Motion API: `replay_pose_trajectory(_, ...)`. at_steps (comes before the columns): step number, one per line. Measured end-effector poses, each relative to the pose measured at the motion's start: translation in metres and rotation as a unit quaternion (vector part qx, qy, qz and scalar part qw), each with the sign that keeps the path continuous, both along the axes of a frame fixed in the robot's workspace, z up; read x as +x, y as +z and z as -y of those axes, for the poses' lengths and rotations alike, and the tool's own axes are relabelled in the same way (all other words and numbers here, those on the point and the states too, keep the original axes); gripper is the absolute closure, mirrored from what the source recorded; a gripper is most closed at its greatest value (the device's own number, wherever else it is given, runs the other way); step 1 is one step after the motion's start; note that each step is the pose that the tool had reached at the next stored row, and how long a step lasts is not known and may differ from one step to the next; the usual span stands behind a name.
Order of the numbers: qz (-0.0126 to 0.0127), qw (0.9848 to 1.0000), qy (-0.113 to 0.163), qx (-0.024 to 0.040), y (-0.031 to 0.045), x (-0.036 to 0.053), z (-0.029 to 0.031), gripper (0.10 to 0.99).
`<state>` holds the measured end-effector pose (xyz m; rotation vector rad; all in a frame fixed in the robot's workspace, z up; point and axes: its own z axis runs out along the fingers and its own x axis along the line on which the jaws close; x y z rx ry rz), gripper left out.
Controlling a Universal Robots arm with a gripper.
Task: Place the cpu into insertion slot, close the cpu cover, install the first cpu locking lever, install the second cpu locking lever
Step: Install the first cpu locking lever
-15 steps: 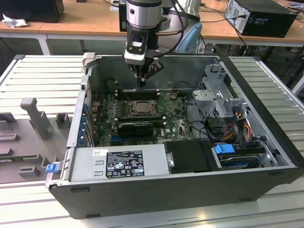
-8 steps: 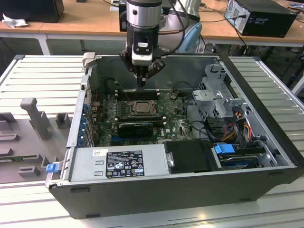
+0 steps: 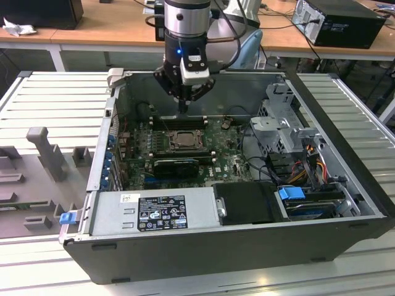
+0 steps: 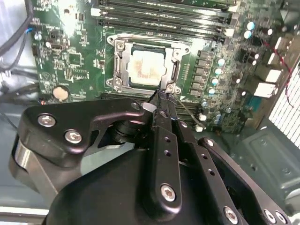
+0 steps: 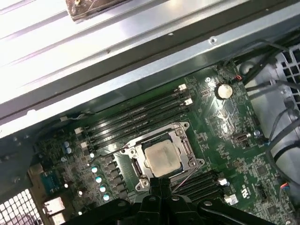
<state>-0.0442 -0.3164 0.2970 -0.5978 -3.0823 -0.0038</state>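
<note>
Black gripper (image 4: 159,99), jaws drawn together into one narrow tip with nothing visible between them, stands over the motherboard just beside one corner of the cpu cover (image 4: 119,65); in the exterior view it hangs vertically inside the open computer case (image 3: 345,154). The cpu (image 4: 146,68) lies flat in the insertion slot (image 4: 150,47), its pale face showing through the window of the cover, which appears lowered over it. A thin wire locking lever (image 4: 188,111) runs outward from the corner nearest the tip and looks unlatched (whether the tip touches it cannot be determined). Hazards from this state: a closed tip that presses off the lever's line is likely to slip and strike the green circuit board (image 4: 70,56) or the small capacitors (image 4: 218,70) alongside. The memory slots (image 4: 164,14) lie near on both sides of the socket and leave little clearance for sideways travel. If the cover is not fully flat, force on the lever could load the chip unevenly and bend the pins beneath it. A lever pushed down without being hooked under its tab is liable to spring up
</note>
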Motion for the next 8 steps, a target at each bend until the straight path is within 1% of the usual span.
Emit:
replay_pose_trajectory(2, 0.0, 0.9996, 0.029, -0.0001, 0.0, 0.0, 0.0, 0.98)
replay_pose_trajectory(4, 0.0, 0.9984, 0.057, -0.0002, 0.0, 0.0, 0.0, 0.98)
replay_pose_trajectory(6, 0.0, 0.9965, 0.083, -0.0003, 0.0, 0.0, 0.0, 0.98)
replay_pose_trajectory(7, 0.0, 0.9945, 0.104, -0.0003, 0.0, 0.0, 0.0, 0.98)
replay_pose_trajectory(8, 0.0, 0.9929, 0.119, -0.0004, 0.0, 0.0, 0.0, 0.98)
